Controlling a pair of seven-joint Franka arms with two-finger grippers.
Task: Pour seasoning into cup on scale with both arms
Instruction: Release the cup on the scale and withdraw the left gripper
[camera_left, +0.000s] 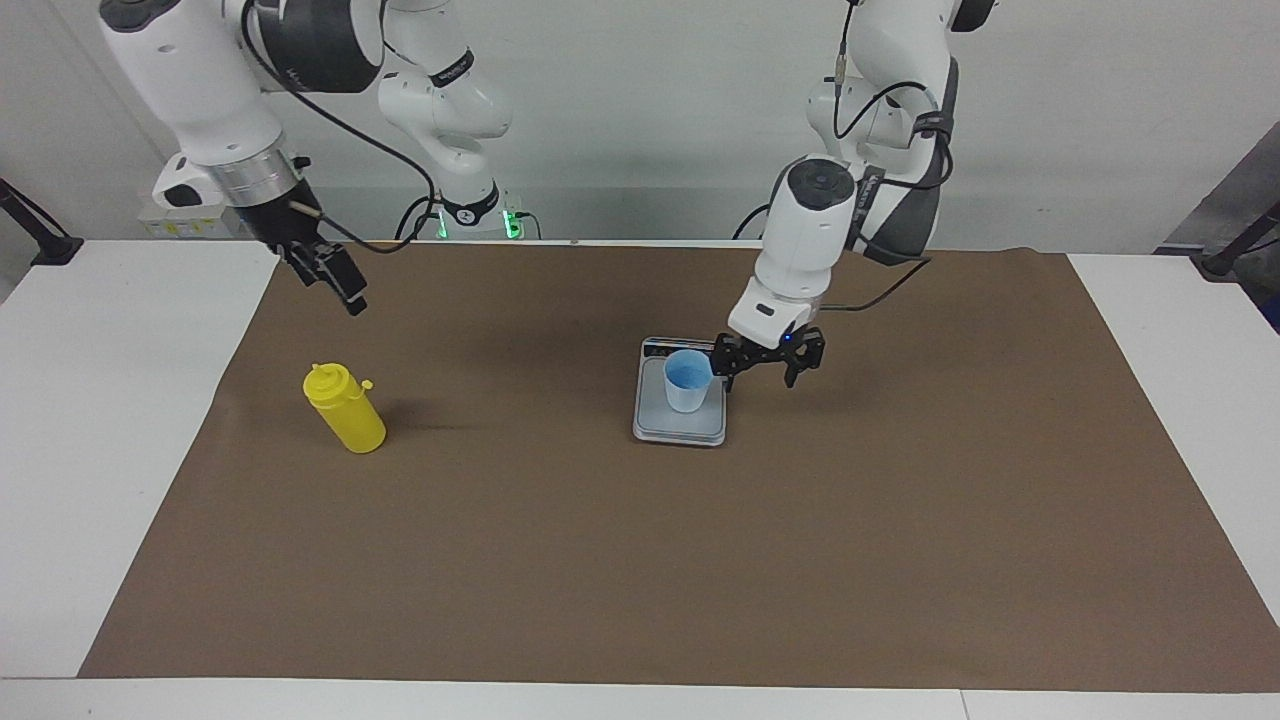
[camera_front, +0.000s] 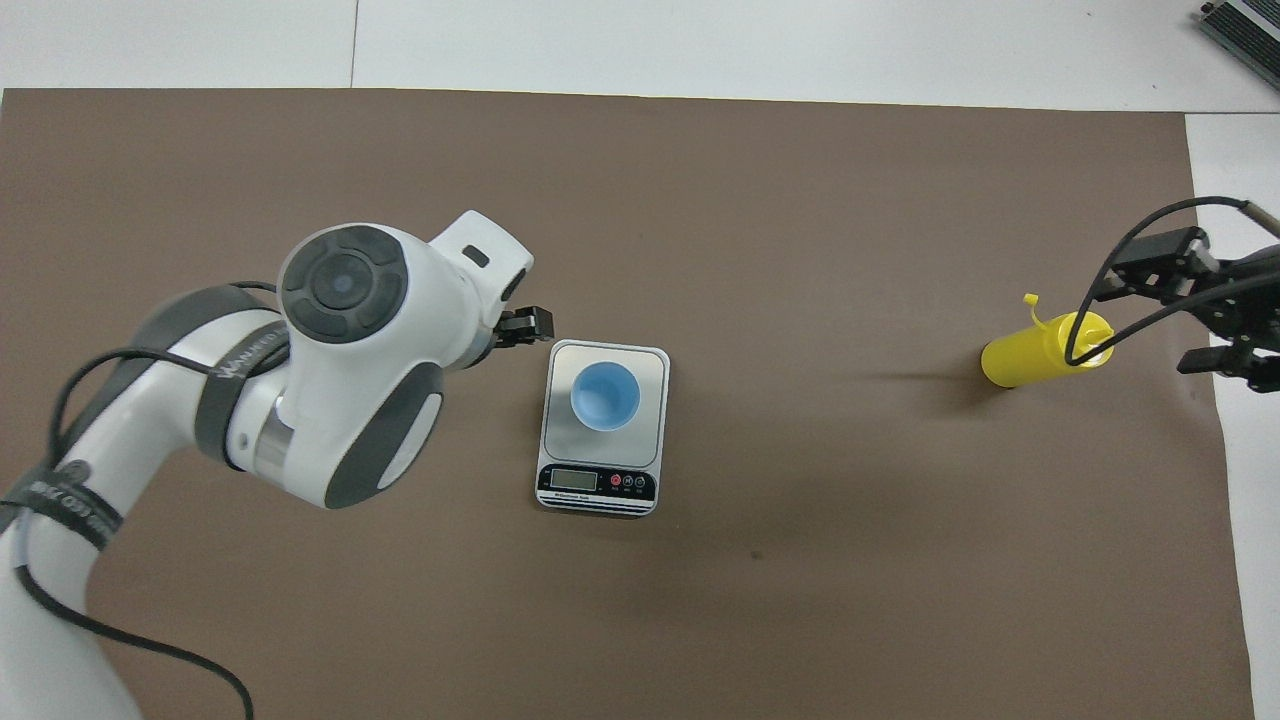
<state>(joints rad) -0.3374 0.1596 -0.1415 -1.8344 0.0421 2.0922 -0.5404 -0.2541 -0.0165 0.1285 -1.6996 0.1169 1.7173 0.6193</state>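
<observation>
Cup (camera_left: 688, 382) on scale (camera_left: 680, 425); bottle (camera_left: 345, 408) well apart.

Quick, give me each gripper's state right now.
Left gripper: open, holding nothing, beside the cup.
Right gripper: open, holding nothing, above the mat.

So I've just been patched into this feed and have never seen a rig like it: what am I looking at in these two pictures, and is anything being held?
Two white robot arms work at a table covered by a brown mat. One picture faces the robots from across the table; the other looks down from above their end.

A light blue cup stands on a silver kitchen scale mid-table. The left hand is open, just beside the cup, gripping nothing.

A yellow squeeze bottle stands upright toward the right arm's end. The right hand hangs in the air near that bottle, open and empty.

So nothing is held.
</observation>
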